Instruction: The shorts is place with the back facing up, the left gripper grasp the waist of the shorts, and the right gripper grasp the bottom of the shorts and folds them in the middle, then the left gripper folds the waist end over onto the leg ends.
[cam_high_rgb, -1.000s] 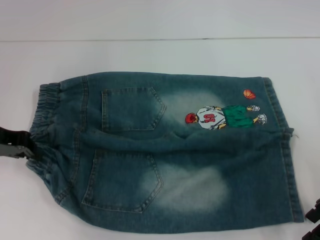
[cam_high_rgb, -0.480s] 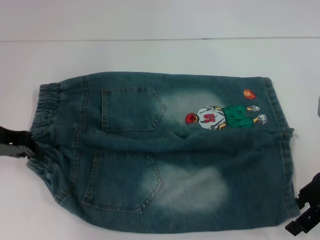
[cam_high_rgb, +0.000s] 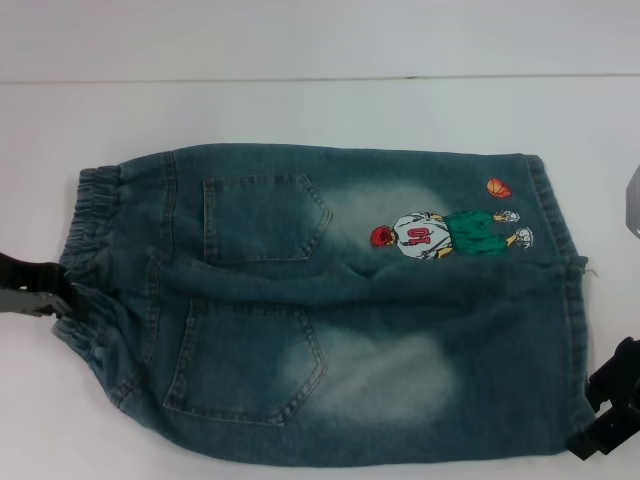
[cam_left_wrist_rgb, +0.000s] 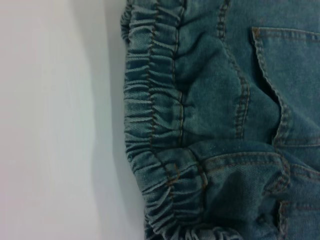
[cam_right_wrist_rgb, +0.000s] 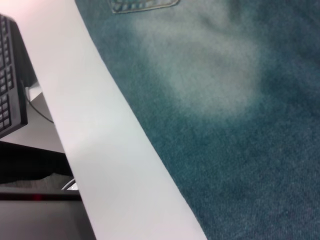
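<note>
shorts (cam_high_rgb: 330, 310): lie flat on white table (cam_high_rgb: 320, 110), back side up, two patch pockets visible; they fill the space between the two grippers.
left gripper (cam_high_rgb: 55, 300): at waist end (cam_high_rgb: 85, 250), touching the puckered elastic band at abt the middle of its edge; it is closed, holding the band. Band bunches and folds a little just beside it.
left wrist view: waist end (cam_left_wrist_rgb: 155, 125) close up, elastic gathered, one fold of denim overlapping near a pocket corner.
right gripper (cam_high_rgb: 605, 425): at the near corner of leg ends (cam_high_rgb: 575, 330), just beside the hem of the near leg, partly out of picture; wide open; cannot tell if it touches the hem.
embroidered player (cam_high_rgb: 450, 235): on the far leg, away from right gripper, w/ orange ball (cam_high_rgb: 498, 187) near the far hem.
right wrist view: faded denim (cam_right_wrist_rgb: 225, 100) next to the table's edge (cam_right_wrist_rgb: 115, 150); black keyboard (cam_right_wrist_rgb: 10, 75) below the table level.
</note>
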